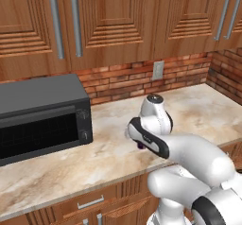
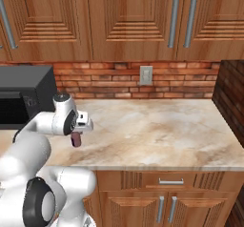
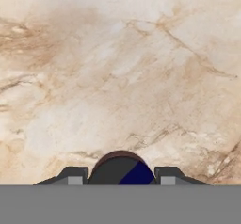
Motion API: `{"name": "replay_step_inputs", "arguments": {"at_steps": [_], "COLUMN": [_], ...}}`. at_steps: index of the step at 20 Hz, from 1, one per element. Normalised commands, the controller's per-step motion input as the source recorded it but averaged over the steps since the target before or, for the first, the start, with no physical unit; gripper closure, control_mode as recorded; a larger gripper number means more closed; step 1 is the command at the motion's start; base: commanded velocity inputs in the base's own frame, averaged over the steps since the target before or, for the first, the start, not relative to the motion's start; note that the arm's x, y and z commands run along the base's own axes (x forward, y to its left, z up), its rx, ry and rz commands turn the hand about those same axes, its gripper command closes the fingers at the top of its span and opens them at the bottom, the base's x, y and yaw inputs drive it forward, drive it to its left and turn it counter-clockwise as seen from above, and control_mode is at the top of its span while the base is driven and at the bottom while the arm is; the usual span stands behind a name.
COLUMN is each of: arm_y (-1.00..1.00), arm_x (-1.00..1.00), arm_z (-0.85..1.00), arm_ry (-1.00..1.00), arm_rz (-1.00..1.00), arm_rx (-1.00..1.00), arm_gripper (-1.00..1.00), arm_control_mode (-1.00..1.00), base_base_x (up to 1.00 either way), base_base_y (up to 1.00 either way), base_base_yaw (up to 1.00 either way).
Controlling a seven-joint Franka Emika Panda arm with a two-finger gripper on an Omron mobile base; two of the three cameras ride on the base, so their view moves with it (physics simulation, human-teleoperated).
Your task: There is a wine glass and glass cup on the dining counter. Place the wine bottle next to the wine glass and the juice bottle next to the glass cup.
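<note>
My gripper hangs low over the wall counter's marbled top, pointing down, just right of the microwave. It is shut on the juice bottle, a small dark purple bottle that hangs below the hand. In the hand view the juice bottle's dark rounded top sits between the two fingertips of the gripper, which press against its sides. A sliver of the purple juice bottle peeks out under the wrist in the left base view. The wine bottle, wine glass, glass cup and dining counter are out of view.
A black microwave stands on the counter to the left of the hand. Behind run a brick backsplash with a wall outlet and wooden upper cabinets. A brick side wall closes the right end.
</note>
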Motion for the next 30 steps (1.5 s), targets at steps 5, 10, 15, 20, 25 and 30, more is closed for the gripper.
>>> {"name": "replay_step_inputs", "arguments": {"at_steps": [5, 10, 15, 20, 25, 30], "arm_y": [0.00, 0.00, 0.00, 0.00, 0.01, 0.01], "arm_x": [-0.40, -0.38, -0.34, -0.30, -0.24, -0.20], "arm_z": [0.50, 0.46, 0.44, 0.37, 0.31, 0.34], "arm_ry": [0.00, 0.00, -0.04, -0.05, -0.01, 0.00], "arm_rz": [0.05, 0.07, 0.05, 0.01, 0.00, 0.00], "arm_rx": [0.00, 0.01, 0.00, 0.00, 0.00, 0.04], "arm_gripper": [1.00, 1.00, 1.00, 1.00, 1.00, 1.00], "arm_control_mode": [-1.00, -1.00, -1.00, -1.00, -1.00, -1.00], "base_base_x": [0.00, 0.00, 0.00, 0.00, 0.00, 0.00], "base_base_y": [0.00, 0.00, 0.00, 0.00, 0.00, 0.00], "base_base_yaw": [0.00, 0.00, 0.00, 0.00, 0.00, 0.00]}}
